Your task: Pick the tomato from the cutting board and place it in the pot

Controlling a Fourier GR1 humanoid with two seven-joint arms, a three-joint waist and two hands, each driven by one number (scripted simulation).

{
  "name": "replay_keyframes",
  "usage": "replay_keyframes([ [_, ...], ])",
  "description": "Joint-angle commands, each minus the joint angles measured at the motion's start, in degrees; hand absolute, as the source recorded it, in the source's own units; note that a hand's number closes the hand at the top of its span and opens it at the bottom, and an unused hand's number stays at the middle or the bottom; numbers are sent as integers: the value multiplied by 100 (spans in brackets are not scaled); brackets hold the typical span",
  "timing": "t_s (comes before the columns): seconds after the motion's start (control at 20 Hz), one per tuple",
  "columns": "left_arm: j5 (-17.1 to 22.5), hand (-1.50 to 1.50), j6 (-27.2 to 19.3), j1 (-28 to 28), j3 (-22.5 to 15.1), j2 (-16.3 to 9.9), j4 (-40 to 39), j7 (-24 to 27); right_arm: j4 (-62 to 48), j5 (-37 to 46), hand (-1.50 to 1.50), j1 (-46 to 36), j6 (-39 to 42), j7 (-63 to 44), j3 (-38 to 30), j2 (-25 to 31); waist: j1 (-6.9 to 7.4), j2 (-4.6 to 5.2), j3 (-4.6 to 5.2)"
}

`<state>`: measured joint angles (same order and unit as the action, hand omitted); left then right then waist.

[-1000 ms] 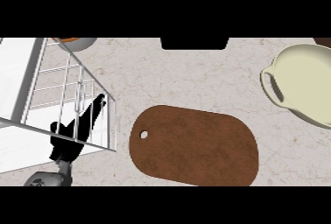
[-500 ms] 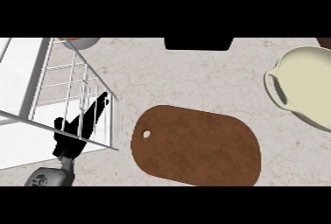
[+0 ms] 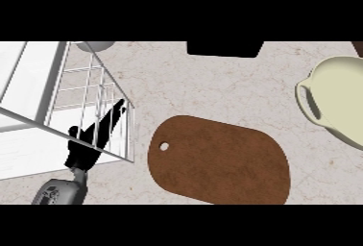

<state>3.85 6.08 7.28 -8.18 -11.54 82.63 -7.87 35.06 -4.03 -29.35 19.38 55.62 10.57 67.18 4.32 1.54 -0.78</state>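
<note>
No tomato visible; cutting board (image 3: 220,161) bare.
My left hand (image 3: 92,139) rests released, fingers straight, beneath the wire rack (image 3: 85,105); right hand out of view. I expect a tomato soft, smooth, light: cup around its middle. Pot (image 3: 340,103) sits far right on the surface (image 3: 212,86), path unobstructed.

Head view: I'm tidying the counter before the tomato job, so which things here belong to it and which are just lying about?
Belonging to the job:
brown cutting board, with no tomato showing on it
cream pot at the right edge
left hand, open, fingers straight

Just lying about:
white wire rack at the left
grey round object at the top
dark object at the top
</note>
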Motion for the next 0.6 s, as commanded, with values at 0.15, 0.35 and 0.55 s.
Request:
replay_keyframes([
  [0.15, 71, 0, 170, -92, -133, 78, -111, -220, -271, 835, 150, -420, 171, 1048, 565, -225, 31, -11, 41],
  [0.35, 11, 0, 51, 143, -41, 173, -349, -188, -317, 1356, 150, -989, -216, 847, 891, -544, 10, -3, 53],
  [0.55, -91, 0, -21, 158, -33, 209, -503, -143, -410, 2164, 150, -1110, -1859, 720, 1162, -859, -97, -14, 55],
])
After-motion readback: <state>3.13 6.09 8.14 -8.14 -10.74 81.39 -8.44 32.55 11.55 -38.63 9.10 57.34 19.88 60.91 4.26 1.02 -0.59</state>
